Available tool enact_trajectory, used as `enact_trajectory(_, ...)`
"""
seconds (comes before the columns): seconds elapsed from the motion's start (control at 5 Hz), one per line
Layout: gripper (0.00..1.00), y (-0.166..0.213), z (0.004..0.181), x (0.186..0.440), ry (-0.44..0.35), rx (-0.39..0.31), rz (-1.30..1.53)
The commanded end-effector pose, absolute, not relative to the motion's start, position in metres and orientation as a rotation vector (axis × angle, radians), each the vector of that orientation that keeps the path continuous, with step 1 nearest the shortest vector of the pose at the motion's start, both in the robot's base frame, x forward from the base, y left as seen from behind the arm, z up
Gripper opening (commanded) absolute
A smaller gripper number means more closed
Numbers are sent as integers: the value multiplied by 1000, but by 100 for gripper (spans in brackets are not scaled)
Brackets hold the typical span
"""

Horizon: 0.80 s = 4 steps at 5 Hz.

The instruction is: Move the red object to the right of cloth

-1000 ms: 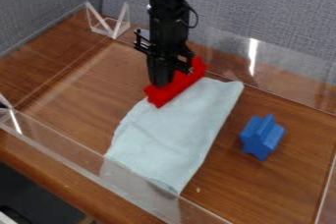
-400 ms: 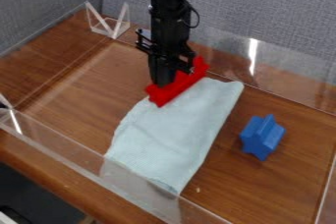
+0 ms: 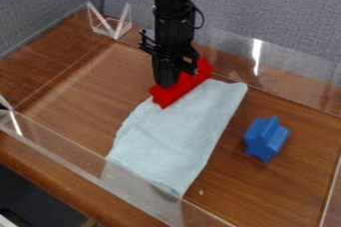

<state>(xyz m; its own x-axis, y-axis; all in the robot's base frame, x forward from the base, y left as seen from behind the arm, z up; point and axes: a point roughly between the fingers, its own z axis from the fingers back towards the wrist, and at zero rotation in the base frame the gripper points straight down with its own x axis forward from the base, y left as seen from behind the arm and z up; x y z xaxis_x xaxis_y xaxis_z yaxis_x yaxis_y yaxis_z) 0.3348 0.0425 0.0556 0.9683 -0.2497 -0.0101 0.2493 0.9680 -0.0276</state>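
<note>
Pincer: at the lower end of the black arm, its tips (image 3: 166, 80) together, low over the left side of the red block in the view; whether they touch it cannot be told.
Red block: right at the pincer (image 3: 166, 80), partly hidden behind it, reaching out to its right; it lies slantwise, one end toward the camera and the other away to the right (image 3: 184, 85).
Block and cloth: the red block is along the cloth's far left edge, not on the cloth's right side; how much of it rests on the fabric cannot be told.
Cloth: pale light-blue and slightly rumpled, starting just beside the pincer and spreading from there toward the camera and off to the right (image 3: 173, 146).
Surface: brown wood under the pincer, bare to its left and also beyond the cloth to its right (image 3: 80, 92).
Arm: black, rising from the pincer to the top of the view, with cables along it (image 3: 170, 22).
White rack: behind the pincer and to its left, apart from it, thin-framed (image 3: 104, 24).
Blue block: well apart from the pincer, to its right and nearer the camera, beyond the cloth's right edge (image 3: 266, 138).
</note>
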Motion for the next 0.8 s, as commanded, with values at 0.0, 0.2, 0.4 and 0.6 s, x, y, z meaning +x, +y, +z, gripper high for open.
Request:
enact_trajectory(0.0,0,40,65,343,-31,-12,-268)
enact_trajectory(0.2,0,40,63,344,-34,-11,-271)
enact_trajectory(0.4,0,40,61,346,-36,-9,-274)
enact_trajectory(0.6,0,41,58,348,-37,-8,-276)
